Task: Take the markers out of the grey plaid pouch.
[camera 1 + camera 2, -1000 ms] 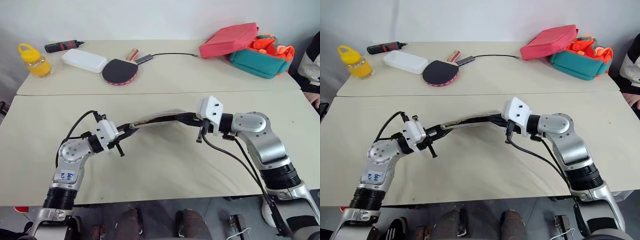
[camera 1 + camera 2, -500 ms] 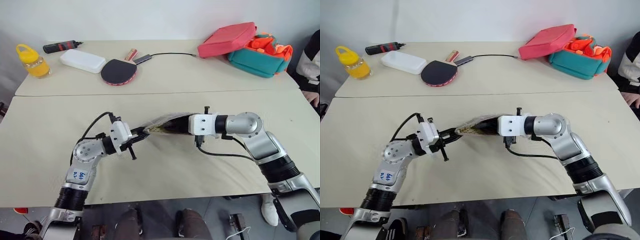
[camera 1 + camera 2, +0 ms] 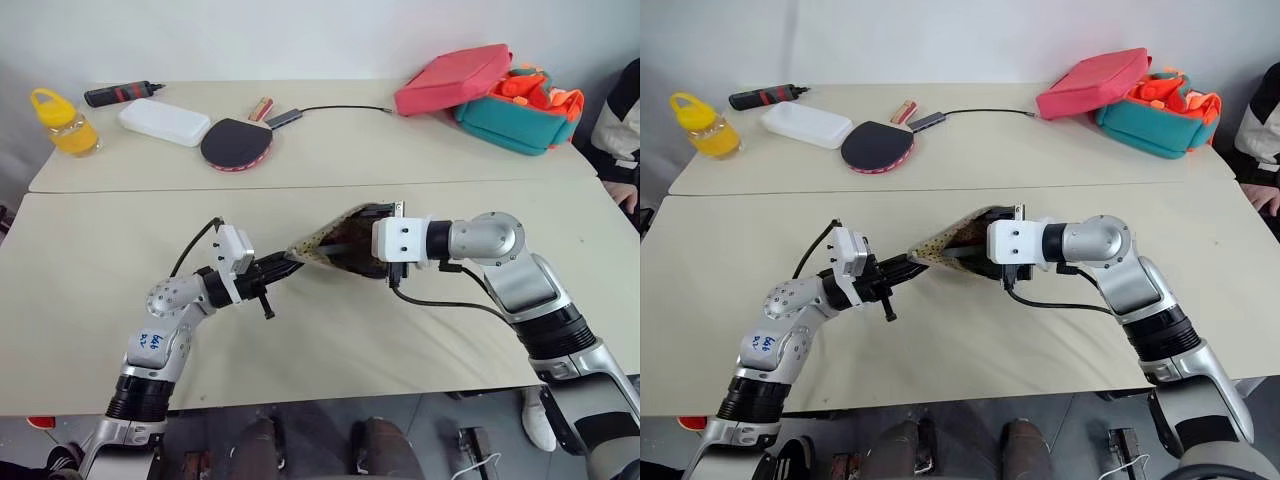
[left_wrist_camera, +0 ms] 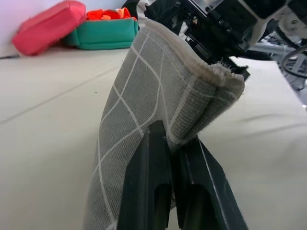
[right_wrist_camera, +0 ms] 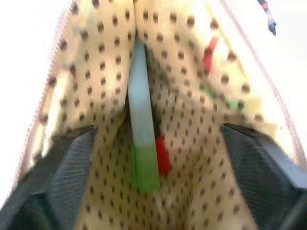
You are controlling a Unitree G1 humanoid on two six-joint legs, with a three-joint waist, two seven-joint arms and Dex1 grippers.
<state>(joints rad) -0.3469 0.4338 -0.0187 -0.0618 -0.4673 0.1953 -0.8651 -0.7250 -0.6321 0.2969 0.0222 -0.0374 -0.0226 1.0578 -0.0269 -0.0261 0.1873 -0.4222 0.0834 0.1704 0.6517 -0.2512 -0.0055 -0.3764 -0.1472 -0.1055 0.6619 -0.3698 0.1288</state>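
The grey plaid pouch [image 3: 335, 245] hangs in the air over the middle of the near desk [image 3: 90, 290], stretched between the two grippers. Its mouth is pulled wide, showing a cream lining with dark dots. Inside lie a pale blue stick with a green end [image 5: 141, 139] and, beside it, a dark marker with a red end [image 5: 162, 154]; further red and green tips show blurred along one wall of the lining.

The left gripper [image 4: 173, 143] is clenched on the pouch's side by the rim, its two black fingers pinching a fold of the woven, white-gridded cloth. The right gripper [image 5: 156, 143] is inside the mouth with its fingers spread wide against the lining, grasping nothing.

On the far desk [image 3: 400, 150], the right corner holds a pink-red case [image 3: 452, 78] leaning on an open teal case [image 3: 515, 122] stuffed with orange items. Toward the left corner stand a yellow bottle [image 3: 62, 120], a thick black cylinder with a red band [image 3: 122, 94] and a flat white box [image 3: 166, 121]. Near the middle lie a table tennis bat [image 3: 236, 142] with a dark rubber face and a black cable [image 3: 340, 108]. Both desks are pale beige and matte; behind is a plain white wall.
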